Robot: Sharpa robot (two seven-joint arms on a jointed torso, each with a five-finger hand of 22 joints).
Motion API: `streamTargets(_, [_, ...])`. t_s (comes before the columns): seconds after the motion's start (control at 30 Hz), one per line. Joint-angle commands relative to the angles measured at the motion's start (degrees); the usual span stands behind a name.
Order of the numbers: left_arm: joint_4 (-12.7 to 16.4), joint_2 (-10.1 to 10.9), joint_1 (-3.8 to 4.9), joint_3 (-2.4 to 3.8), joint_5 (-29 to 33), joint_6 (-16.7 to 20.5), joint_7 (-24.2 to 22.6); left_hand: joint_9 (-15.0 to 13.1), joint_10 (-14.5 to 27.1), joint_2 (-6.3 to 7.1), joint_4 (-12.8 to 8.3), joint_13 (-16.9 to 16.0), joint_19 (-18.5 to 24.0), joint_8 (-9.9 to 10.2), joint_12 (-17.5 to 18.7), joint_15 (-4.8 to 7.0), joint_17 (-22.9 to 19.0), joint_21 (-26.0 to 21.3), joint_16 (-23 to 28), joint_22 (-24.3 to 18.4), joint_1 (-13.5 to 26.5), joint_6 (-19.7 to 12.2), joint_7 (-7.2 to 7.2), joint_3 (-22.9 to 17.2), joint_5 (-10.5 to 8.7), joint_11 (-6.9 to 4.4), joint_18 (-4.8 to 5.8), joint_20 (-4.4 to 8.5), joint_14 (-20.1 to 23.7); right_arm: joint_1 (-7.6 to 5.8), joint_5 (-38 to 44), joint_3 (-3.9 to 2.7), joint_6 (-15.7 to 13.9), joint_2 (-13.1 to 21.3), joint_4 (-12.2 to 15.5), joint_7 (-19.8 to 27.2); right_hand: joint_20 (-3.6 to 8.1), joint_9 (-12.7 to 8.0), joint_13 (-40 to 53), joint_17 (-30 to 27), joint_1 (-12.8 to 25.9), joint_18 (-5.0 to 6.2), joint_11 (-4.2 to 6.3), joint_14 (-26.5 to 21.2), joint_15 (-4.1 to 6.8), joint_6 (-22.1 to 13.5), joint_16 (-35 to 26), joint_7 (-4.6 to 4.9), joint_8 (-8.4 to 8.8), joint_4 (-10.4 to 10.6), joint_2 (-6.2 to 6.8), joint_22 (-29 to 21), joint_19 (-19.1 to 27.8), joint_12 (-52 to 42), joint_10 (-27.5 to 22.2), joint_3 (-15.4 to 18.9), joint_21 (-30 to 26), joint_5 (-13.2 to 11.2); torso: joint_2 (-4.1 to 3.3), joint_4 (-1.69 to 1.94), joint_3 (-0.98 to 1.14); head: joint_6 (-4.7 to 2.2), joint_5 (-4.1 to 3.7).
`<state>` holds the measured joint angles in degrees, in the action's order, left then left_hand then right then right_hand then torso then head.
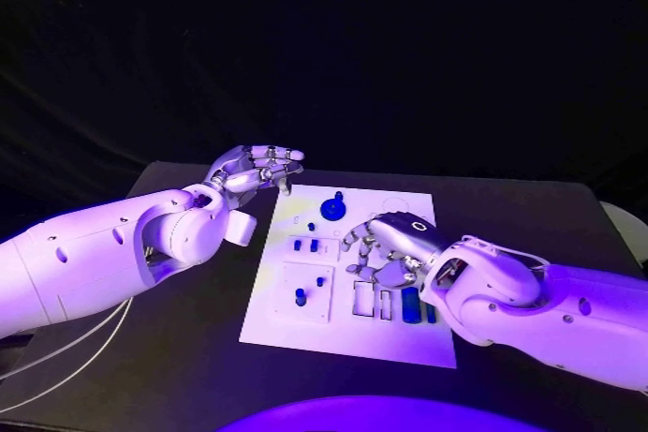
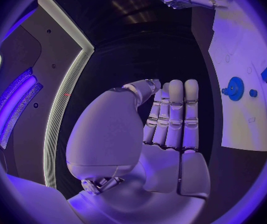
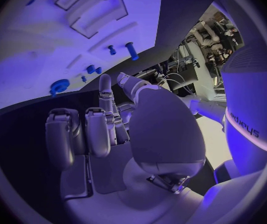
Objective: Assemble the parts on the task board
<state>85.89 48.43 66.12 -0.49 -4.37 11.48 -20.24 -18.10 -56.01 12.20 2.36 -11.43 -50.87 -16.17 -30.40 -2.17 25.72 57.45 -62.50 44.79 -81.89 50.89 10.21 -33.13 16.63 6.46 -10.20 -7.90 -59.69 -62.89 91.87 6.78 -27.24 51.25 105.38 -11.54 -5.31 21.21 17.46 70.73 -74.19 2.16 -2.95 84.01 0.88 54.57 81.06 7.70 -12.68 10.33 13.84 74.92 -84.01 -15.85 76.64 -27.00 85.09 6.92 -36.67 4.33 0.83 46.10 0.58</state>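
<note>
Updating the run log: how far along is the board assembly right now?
Early or mid-way. A blue gear appears seated near the task board's far end. In hand: nothing visible; the right robot hand hovers over the board's middle, the left robot hand sits empty off its far left corner. Left: small blue parts lie on the board's near side.

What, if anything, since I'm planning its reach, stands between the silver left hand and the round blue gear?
Nothing visible. The silver left hand hovers by the white task board's far corner, the round blue gear across bare board; the right hand sits nearer the robot.
</note>
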Motion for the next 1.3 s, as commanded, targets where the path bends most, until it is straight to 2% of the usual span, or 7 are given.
streamTargets(0.03, [0.09,-0.05,0.01,-0.1,0.2,-0.89,-0.36,0.01,0.48,-0.41,-0.2,-0.07,0.21,0.12,-0.19,-0.11,-0.06,0.23,0.39,0.08,-0.21,-0.12,0.36,-0.01,0.19,0.01,-0.4,0.26,0.3,-0.8,-13.75,0.03,-0.08,3.3,0.91,-0.81,1.01,1.07,5.99,0.02,1.71,-1.36,0.88,2.61,1.1,0.82,0.34,-0.64,-1.73,1.14,-0.24,13.85,-4.6,-6.37,0.1,2.43,1.35,2.74,0.47,-0.52,-0.05,-0.17,-2.26])
streamTargets(0.1, [0.16,-0.03,0.01,-0.2,0.2,-0.9,-0.38,0.02,0.61,-0.4,-0.25,-0.1,0.25,0.13,-0.36,-0.12,-0.15,0.25,0.39,0.13,-0.11,-0.13,0.36,0.02,0.19,0.02,-0.4,0.25,0.32,-1.18,-16.19,0.13,0.84,5.86,1.48,-1.89,1.37,2.18,18.94,1.06,2.78,-1.69,1.22,2.9,1.36,0.97,1.0,-1.07,-3.12,2.15,-0.51,14.38,-5.18,-19.86,1.49,4.31,2.83,3.77,0.59,-0.67,-0.06,-0.17,-3.13])
streamTargets(0.13, [0.21,0.0,0.01,-0.23,0.21,-0.91,-0.38,0.02,0.61,-0.4,-0.25,-0.1,0.25,0.13,-0.36,-0.12,-0.15,0.25,0.39,0.13,-0.11,-0.13,0.36,0.02,0.19,0.02,-0.4,0.25,0.32,-1.26,-16.9,0.21,1.15,6.89,1.77,-2.42,1.91,4.26,36.77,2.38,3.27,-1.92,1.44,3.19,1.7,-0.03,1.86,-1.35,-5.23,3.7,-1.48,14.74,-5.58,-37.37,0.15,6.67,3.85,3.97,0.64,-0.71,-0.06,-0.14,-3.47])
streamTargets(0.23, [0.35,0.07,0.0,-0.33,0.21,-0.91,-0.38,0.02,0.61,-0.4,-0.25,-0.1,0.25,0.13,-0.36,-0.12,-0.15,0.25,0.39,0.13,-0.11,-0.13,0.36,0.02,0.19,0.02,-0.4,0.25,0.32,-1.17,-17.63,0.49,1.8,9.81,3.03,-4.41,1.55,7.06,49.88,4.26,3.12,-2.1,1.31,3.47,1.52,-1.49,2.96,-1.39,-7.94,6.09,-1.88,15.0,-5.89,-50.57,1.24,9.57,4.64,4.73,0.7,-0.92,-0.04,-0.11,-4.44])
streamTargets(0.47, [0.48,0.13,-0.04,-0.48,0.24,-0.94,-0.4,0.02,0.61,-0.4,-0.25,-0.1,0.25,0.13,-0.36,-0.12,-0.15,0.25,0.39,0.13,-0.11,-0.13,0.36,0.02,0.19,0.02,-0.4,0.25,0.32,0.37,-12.73,1.02,1.94,13.53,6.09,-10.4,1.7,9.09,56.75,6.73,5.62,-2.16,1.54,3.86,1.66,-1.82,4.21,-1.79,-10.18,6.4,-2.68,15.08,-5.99,-57.52,3.43,13.52,4.91,4.5,0.96,-1.4,-0.02,0.26,-5.2])
streamTargets(0.83, [0.7,0.4,-0.08,-0.58,0.25,-0.93,-0.38,0.01,0.64,-0.41,-0.21,-0.1,0.27,0.13,-0.4,-0.14,-0.17,0.25,0.39,0.13,-0.02,-0.12,0.36,0.05,0.18,0.03,-0.39,0.24,0.32,4.66,-6.99,1.43,2.26,13.6,7.56,-17.89,1.89,9.93,57.87,7.22,8.38,-2.16,1.77,3.9,1.86,-2.0,4.55,-2.08,-11.12,6.53,-3.83,15.08,-5.99,-58.39,3.52,17.36,4.91,5.39,0.95,-1.35,-0.11,0.73,-5.45])
streamTargets(1.3, [0.88,0.66,-0.09,-0.62,0.26,-0.96,-0.37,0.02,0.66,-0.41,-0.17,-0.11,0.27,0.13,-0.42,-0.15,-0.18,0.24,0.38,0.13,0.06,-0.12,0.37,0.07,0.18,0.04,-0.39,0.23,0.31,6.08,-3.24,1.5,2.34,11.48,6.86,-20.79,1.93,10.16,58.01,7.23,9.29,-2.16,1.85,3.89,1.91,-1.88,4.58,-2.19,-11.46,6.52,-4.55,15.08,-5.99,-58.39,3.48,18.9,4.91,5.33,0.99,-1.39,-0.13,1.04,-5.38])
